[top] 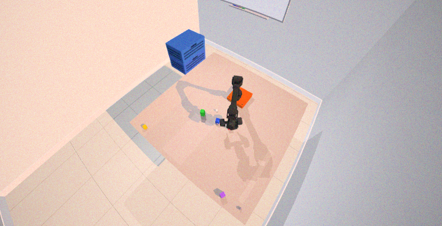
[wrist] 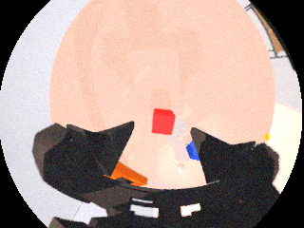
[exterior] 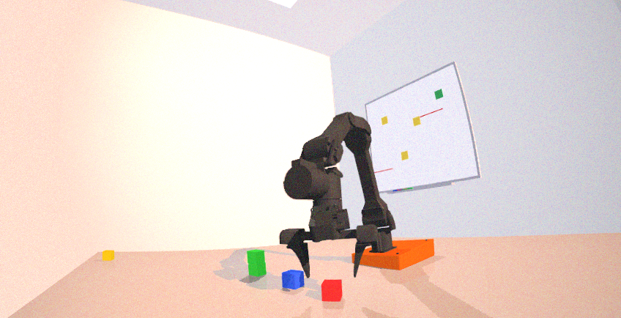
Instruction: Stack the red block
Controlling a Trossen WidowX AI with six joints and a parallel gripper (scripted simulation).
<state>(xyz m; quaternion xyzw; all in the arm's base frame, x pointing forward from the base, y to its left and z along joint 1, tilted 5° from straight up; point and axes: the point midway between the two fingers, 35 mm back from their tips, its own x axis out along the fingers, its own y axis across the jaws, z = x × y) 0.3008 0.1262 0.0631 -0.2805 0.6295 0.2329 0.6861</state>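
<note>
Dark and folded at the elbow, our arm points its gripper [exterior: 330, 267] straight down, jaws spread wide and grasping nothing. We see the red block [exterior: 331, 289] on the mat just ahead of the fingertips, between them; the green tower [exterior: 255, 262] stands off to one side.

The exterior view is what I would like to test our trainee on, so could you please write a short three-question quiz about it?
1. True or false: the dark pincer grips the small red cube.
2. Which lies nearest the red cube? A) small yellow cube B) small blue cube C) orange base plate
3. Fill in: the green tower stands ____, apart from the pincer.

Key: 1 false, the pincer is open and empty above the table; 2 B; 3 upright.
</note>
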